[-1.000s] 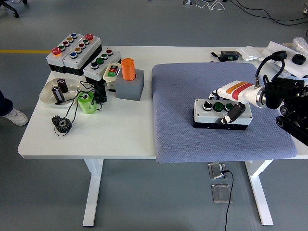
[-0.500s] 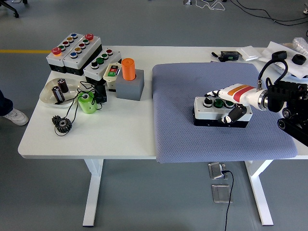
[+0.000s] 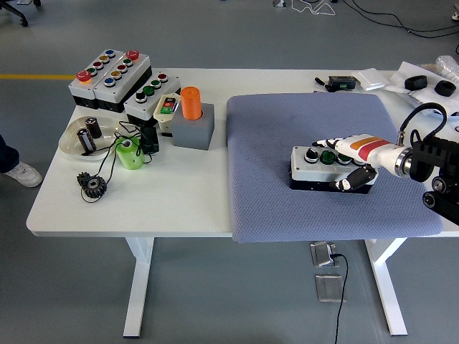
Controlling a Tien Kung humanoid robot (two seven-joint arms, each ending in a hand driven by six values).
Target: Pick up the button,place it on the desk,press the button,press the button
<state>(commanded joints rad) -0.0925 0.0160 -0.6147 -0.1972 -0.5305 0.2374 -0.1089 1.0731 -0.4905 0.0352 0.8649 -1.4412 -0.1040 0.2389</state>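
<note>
The button box [image 3: 326, 168] lies flat on the grey mat [image 3: 323, 165], at about the mat's middle. Its pale top carries a row of knobs, a green one at the middle. The right hand [image 3: 346, 159] comes in from the right edge and is clamped on the box: its fingers [image 3: 331, 143] drape over the far right part of the top and its dark thumb [image 3: 353, 178] presses the near right side. The white forearm with orange and red stripes runs off to the right behind it. The left hand is out of view.

The mat covers the right half of the white surface [image 3: 143, 201]. Left of the mat stands an orange cylinder [image 3: 191, 102] in a grey block [image 3: 193, 130]. Further left from the mat, at the surface's far left corner, sit four more button boxes [image 3: 118, 79]. Nearer than these lie a white bowl [image 3: 86, 136] with dark parts, a green cup [image 3: 129, 153] with black cable, and a black gear [image 3: 93, 186]. Beyond the mat's far right corner lie small dark and white items [image 3: 373, 79].
</note>
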